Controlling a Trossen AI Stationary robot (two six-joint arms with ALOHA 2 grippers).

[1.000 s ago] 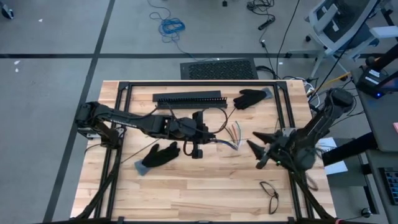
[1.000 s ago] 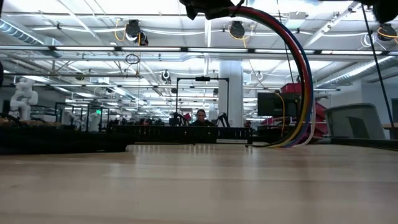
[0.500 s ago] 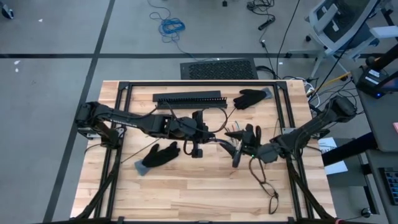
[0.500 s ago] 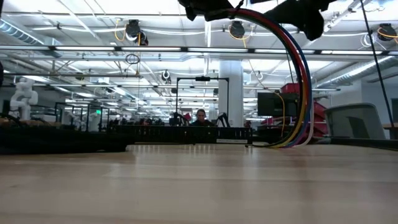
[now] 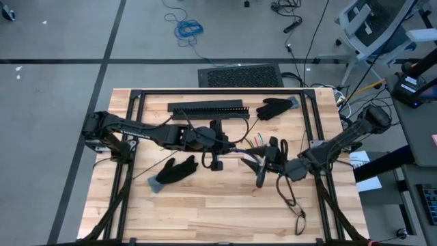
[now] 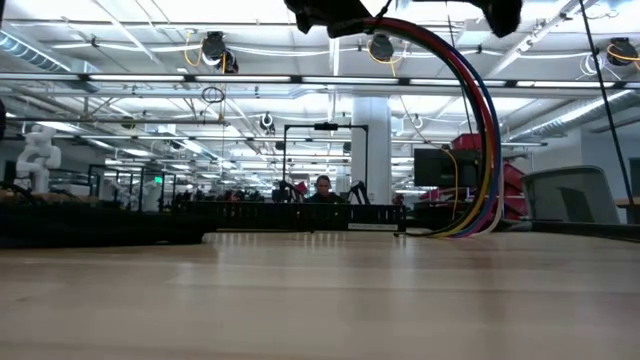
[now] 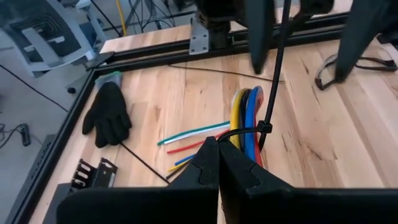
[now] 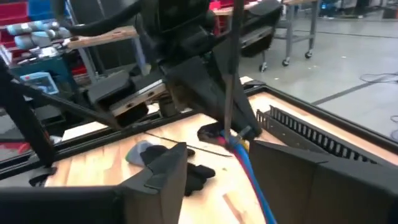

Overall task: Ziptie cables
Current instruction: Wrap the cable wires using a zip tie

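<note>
The cables, a bundle of yellow, blue and red wires, arch from my left gripper down to the table. Their loose ends lie on the wood. A black zip tie circles the bundle, and its tail stands upward. My left gripper, at the table's middle, is shut on the bundle. My right gripper is open beside it on the right. Its fingers stand on either side of the tail and the bundle. I cannot tell whether they touch. My left gripper holds the cable bundle pinched between its two shut fingers, close to the zip tie. It comes from the table's left, slanting a little downward. The fingertips themselves hide the exact place of contact. The bundle is lifted there and curves down to the table.
A long black slotted bar lies at the far side. One black glove is at the far right, another near the left. A thin black strip crosses the wood. A thin black loop lies near right.
My right gripper has swung from the table's right edge toward the middle and turned, arriving at the cables and the zip tie's tail. My left gripper and the bundle have kept still.
</note>
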